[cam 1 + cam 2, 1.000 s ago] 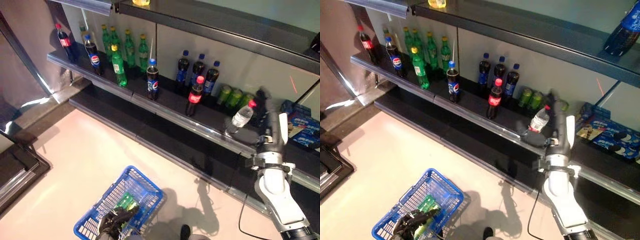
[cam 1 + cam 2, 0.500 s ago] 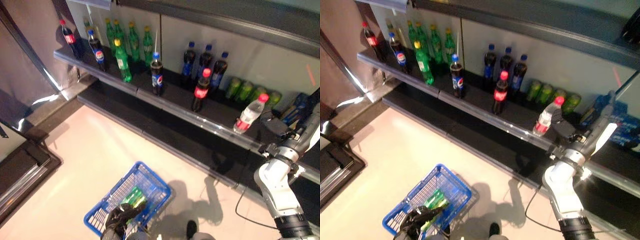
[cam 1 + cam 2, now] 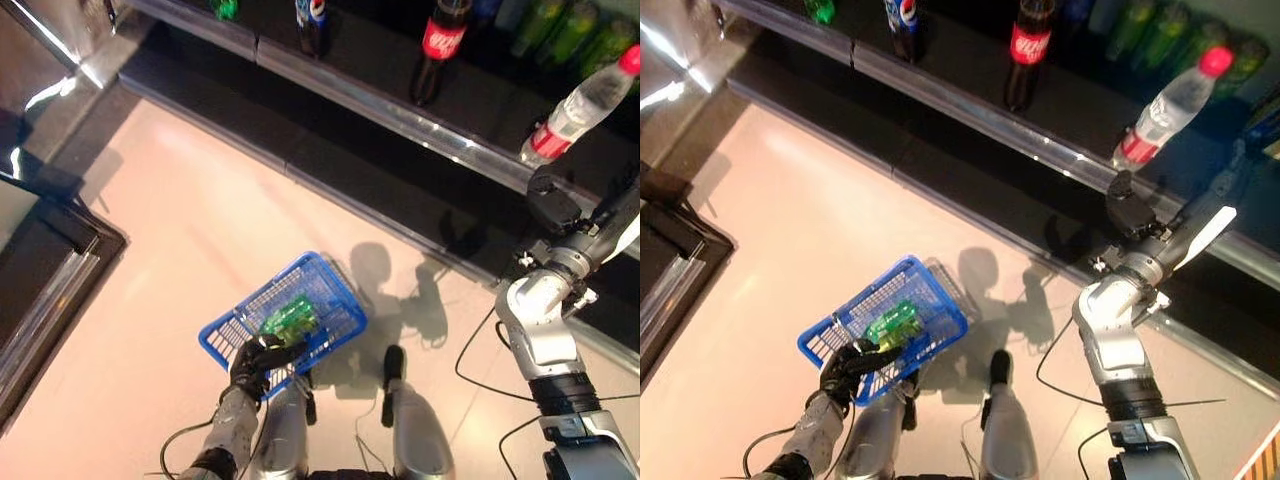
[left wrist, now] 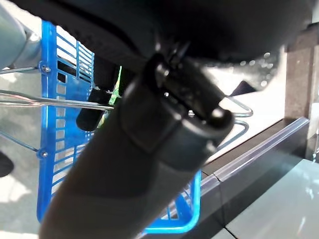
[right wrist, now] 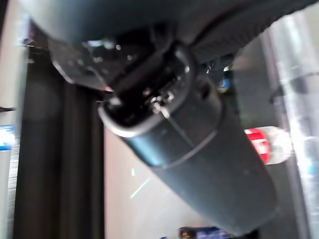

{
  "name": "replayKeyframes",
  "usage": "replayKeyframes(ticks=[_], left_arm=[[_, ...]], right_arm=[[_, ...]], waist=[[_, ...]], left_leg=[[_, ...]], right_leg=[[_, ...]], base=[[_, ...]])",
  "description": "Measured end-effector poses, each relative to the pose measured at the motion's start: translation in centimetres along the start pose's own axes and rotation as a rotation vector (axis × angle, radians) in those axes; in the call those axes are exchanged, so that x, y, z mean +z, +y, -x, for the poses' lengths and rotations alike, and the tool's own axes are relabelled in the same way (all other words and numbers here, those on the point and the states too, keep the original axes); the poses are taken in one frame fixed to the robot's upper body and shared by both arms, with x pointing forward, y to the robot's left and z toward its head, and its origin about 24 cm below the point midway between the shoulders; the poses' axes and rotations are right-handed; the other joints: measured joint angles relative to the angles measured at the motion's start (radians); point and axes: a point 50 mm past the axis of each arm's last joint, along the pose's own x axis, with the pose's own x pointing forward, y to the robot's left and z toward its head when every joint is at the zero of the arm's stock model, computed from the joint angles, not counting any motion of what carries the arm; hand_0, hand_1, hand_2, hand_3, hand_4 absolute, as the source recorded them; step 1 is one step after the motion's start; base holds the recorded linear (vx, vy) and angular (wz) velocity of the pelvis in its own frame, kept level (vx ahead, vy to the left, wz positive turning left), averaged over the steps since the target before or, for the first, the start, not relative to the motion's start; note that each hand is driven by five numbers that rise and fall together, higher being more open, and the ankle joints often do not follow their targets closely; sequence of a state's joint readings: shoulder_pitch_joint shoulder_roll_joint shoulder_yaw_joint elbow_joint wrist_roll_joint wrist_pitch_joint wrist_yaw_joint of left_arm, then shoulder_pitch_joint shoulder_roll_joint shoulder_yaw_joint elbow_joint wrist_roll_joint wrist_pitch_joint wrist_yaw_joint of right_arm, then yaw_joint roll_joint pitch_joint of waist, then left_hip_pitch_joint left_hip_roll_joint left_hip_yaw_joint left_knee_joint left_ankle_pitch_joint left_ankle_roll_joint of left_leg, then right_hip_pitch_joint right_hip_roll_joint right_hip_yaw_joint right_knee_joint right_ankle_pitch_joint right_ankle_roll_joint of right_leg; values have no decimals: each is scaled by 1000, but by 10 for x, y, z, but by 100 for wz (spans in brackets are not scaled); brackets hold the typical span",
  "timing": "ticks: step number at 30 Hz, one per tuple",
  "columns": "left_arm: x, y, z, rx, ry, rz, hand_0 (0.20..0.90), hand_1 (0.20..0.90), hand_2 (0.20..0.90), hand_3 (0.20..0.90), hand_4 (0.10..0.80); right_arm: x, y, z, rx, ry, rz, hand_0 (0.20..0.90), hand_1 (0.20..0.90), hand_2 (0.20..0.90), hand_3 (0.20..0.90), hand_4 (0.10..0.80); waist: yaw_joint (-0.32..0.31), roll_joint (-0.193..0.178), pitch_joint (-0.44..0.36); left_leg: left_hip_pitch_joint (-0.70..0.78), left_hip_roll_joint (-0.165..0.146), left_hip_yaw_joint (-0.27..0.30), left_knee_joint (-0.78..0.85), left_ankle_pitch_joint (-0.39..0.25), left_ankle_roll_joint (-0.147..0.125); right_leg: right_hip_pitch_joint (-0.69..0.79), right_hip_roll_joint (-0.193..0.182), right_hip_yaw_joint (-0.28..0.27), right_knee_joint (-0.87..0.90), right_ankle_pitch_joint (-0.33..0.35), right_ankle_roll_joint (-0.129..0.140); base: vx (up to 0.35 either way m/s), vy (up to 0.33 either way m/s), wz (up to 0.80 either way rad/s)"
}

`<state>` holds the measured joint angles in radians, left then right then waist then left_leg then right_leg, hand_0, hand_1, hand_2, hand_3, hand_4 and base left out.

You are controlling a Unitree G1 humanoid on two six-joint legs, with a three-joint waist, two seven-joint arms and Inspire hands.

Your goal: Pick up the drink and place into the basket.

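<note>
A clear water bottle (image 3: 577,104) with a red cap and red label stands near the shelf's front edge (image 3: 400,112) at the upper right. My right hand (image 3: 551,203) is just in front of and below its base; the bottle (image 5: 264,144) shows past the thumb in the right wrist view, and no grasp is visible. The blue wire basket (image 3: 335,290) hangs low in front of me with green drinks (image 3: 290,318) inside. My left hand (image 3: 256,362) is curled on the basket's wire handle (image 4: 50,99) at its near rim.
A cola bottle with a red label (image 3: 440,42), a dark bottle with a blue label (image 3: 310,12) and green cans (image 3: 565,25) also stand on the shelf. A lower dark ledge (image 3: 330,165) runs beneath it. A dark raised platform (image 3: 40,270) lies at the left.
The camera has tilted down, shifting the whole scene up. My right hand has moved from beside the water bottle to just below its base. The basket stays in my left hand.
</note>
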<state>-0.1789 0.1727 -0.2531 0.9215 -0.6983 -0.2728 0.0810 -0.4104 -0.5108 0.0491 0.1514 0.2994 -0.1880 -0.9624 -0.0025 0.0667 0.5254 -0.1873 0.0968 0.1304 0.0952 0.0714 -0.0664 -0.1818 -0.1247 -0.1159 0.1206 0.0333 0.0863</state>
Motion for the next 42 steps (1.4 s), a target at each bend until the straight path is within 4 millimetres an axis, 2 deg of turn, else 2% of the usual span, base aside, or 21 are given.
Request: replayKeyframes(ticks=[4, 15, 22, 30, 42], left_arm=[[7, -3, -3, 8, -27, 22, 300, 300, 300, 200, 100], [13, -5, -4, 1, -51, 32, 300, 300, 300, 200, 100], [18, -9, -7, -9, -60, 31, 300, 300, 300, 200, 100], [18, -7, -7, -7, -57, 50, 300, 300, 300, 200, 100], [26, -12, -8, -35, -69, 57, 300, 300, 300, 200, 100]], right_arm=[[12, 14, -8, 6, -18, -56, 900, 900, 900, 900, 800], [21, 30, -28, -16, 48, -149, 900, 900, 900, 900, 800], [46, 41, -56, -5, 33, -223, 900, 900, 900, 900, 800], [57, 45, -74, -5, 69, -276, 900, 900, 900, 900, 800], [81, 45, -103, -9, 47, -223, 900, 900, 900, 900, 800]], waist=[[2, 4, 10], [11, 4, 10], [30, 6, 11], [46, 7, 11], [57, 17, 14]], left_leg=[[-47, 0, -2, 9, 0, 1], [-87, 0, -1, 8, 0, 0], [-105, -4, 0, 10, 0, 1], [-105, -7, 0, 12, 2, 2], [-150, -20, -3, 27, 5, 7]], right_leg=[[-61, 0, 14, 22, 0, -1], [-119, -1, 19, 39, -5, -3], [-154, -7, 17, 65, -7, -6], [-156, -11, 17, 70, -8, -6], [-227, -31, 11, 144, -36, -7]], base=[[-24, -27, -9], [5, -8, -2], [44, -9, -4], [48, 4, 0], [16, -3, 1]])
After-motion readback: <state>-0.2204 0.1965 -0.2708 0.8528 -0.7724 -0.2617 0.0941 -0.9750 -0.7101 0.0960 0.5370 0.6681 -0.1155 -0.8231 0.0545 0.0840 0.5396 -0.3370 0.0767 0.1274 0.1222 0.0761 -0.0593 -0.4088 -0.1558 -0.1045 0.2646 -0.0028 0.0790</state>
